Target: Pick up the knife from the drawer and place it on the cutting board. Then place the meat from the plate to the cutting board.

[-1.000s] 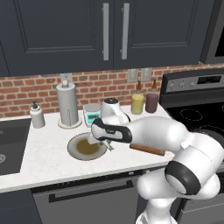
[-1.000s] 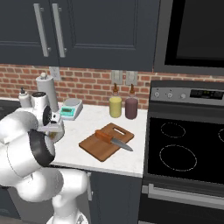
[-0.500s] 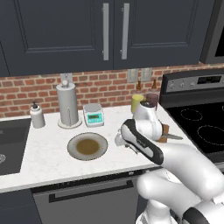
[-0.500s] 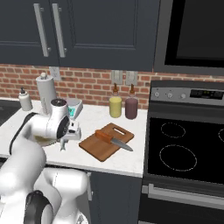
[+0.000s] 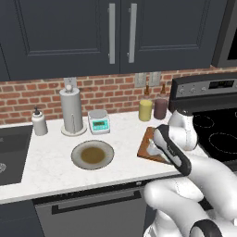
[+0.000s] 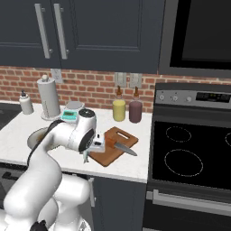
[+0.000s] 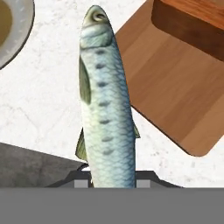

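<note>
The cutting board (image 7: pixel 175 83) is lying near the desk (image 7: pixel 39 109) front edge, the plate (image 5: pixel 92 155) well apart. The jaws are gripping the fish (image 7: pixel 106 109), hanging beside the board's corner over bare desk.

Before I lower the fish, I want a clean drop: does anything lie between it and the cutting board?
Nothing visible blocks it. The fish, held in the pincer, hangs over the counter beside the cutting board. The knife already lies on the board.

Silver-blue scaled fish (image 7: pixel 106 109), reddish-brown cutting board (image 7: pixel 175 87), white-marbled counter (image 7: pixel 39 100).
</note>
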Tool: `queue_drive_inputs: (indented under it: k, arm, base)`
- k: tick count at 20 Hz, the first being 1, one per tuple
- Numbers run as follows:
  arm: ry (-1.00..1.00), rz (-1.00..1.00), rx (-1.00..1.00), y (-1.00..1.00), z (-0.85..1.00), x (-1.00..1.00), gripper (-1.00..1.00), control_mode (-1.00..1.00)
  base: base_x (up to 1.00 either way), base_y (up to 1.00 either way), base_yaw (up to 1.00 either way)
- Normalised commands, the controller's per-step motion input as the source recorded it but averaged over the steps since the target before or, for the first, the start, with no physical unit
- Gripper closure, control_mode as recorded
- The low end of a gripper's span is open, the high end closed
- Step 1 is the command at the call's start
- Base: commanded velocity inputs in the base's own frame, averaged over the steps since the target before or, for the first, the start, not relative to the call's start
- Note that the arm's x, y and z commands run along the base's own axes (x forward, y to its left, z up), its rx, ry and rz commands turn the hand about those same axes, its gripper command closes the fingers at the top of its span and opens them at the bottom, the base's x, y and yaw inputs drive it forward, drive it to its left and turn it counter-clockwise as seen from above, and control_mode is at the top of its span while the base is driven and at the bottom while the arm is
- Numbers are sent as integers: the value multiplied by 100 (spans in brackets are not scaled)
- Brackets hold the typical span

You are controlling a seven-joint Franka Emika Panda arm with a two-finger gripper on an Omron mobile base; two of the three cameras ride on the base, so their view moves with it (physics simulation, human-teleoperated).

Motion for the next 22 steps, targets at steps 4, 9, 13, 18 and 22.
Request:
queue_drive_inputs:
  k: [4,9,13,18,22]
  arm:
    - [12,0,0,-52,-5,35,100,-100]
    - [15,0,0,-8,-2,71,100,-100]
    - [13,0,0,0,-12,69,100,-100]
    - [8,0,0,0,-14,36,100,-100]
    - [5,0,0,0,-15,20,100,-100]
  base:
    - [0,0,0]
    - [0,0,0]
    - [0,0,0]
    - [0,0,0]
    - [0,0,0]
